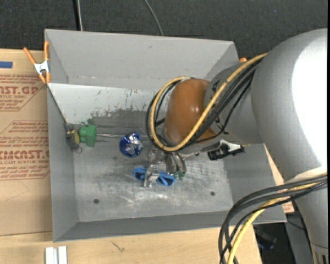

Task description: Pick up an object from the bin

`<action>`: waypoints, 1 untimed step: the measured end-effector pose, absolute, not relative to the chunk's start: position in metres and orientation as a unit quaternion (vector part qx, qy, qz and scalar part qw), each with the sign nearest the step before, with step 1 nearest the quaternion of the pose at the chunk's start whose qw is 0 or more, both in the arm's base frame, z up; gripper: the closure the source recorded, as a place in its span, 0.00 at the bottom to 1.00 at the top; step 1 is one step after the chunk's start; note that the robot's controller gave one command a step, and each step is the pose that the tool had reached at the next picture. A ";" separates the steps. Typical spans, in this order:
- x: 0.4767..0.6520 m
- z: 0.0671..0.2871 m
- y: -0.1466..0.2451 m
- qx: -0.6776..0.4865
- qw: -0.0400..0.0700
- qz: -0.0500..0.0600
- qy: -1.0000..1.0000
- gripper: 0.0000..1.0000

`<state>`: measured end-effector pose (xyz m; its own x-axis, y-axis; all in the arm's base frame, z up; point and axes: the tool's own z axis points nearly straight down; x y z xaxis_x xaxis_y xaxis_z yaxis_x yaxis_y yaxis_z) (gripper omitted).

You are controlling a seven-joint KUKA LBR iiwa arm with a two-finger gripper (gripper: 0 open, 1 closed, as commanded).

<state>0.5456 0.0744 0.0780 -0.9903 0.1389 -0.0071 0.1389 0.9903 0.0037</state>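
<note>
The end effector (pixel 164 168) hangs low over the grey bin's (pixel 99 202) floor, directly above a flat blue plastic piece (pixel 165 179). Whether it is wide or narrow cannot be told. Up and to its left in the view lies a blue-and-white ball (pixel 131 145), with a green block (pixel 88 135) farther out.

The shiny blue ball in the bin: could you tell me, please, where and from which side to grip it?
Probably across its widest middle, straight down from above. The ball is round with no handle or edge, so an off-centre grip may squeeze it out. The green block sits apart to its left.
</note>
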 end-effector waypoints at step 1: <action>0.535 0.196 0.074 0.103 0.004 0.001 0.995 1.00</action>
<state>0.5349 0.0742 0.1964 -0.9786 0.2055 -0.0076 0.2055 0.9787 0.0033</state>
